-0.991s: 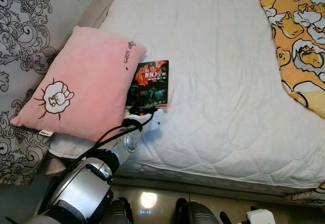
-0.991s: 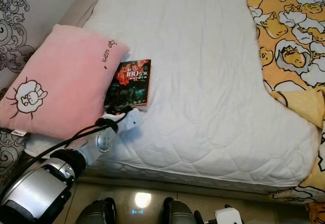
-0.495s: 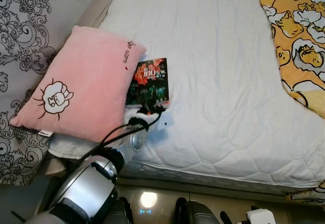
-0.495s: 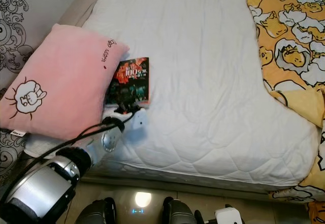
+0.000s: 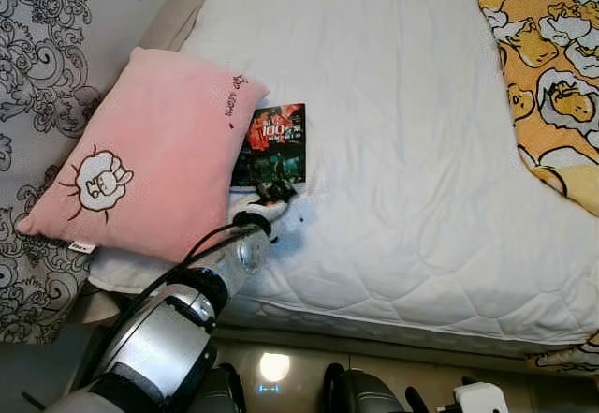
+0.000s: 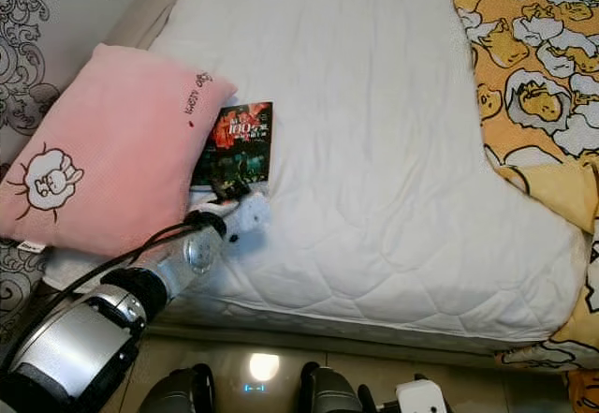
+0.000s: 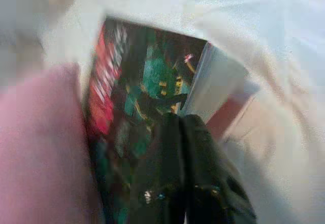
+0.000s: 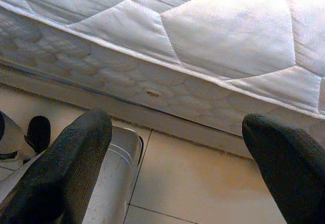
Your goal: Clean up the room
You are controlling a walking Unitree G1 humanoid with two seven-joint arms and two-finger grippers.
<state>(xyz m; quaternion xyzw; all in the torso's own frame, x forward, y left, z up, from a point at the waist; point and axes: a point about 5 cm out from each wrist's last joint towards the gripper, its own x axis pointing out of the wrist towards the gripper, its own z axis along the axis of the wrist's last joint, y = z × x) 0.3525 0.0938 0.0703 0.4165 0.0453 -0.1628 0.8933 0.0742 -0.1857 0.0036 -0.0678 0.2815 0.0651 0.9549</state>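
A dark book [image 5: 273, 146] with a red and green cover lies flat on the white mattress [image 5: 402, 104], its left edge tucked against a pink pillow [image 5: 140, 151]. My left gripper [image 5: 276, 191] reaches over the bed's front edge to the book's near end. In the left wrist view its black fingers [image 7: 175, 153] are pressed together, shut, with their tips over the book [image 7: 137, 87], whose white page edge shows beside them. My right gripper [image 8: 177, 153] hangs open beside the mattress, low over the floor.
A yellow blanket with a duck print [image 5: 552, 66] covers the bed's right side. A black-and-white patterned wall [image 5: 37, 48] stands left of the pillow. Tiled floor [image 8: 188, 183] runs along the bed's quilted side [image 8: 152, 76]. The white object [image 5: 477, 399] at lower right is part of my right gripper.
My left gripper has barely moved; its tips are still at the book's near end. The book has shifted slightly away from the bed's front edge; the pillow has stayed put.
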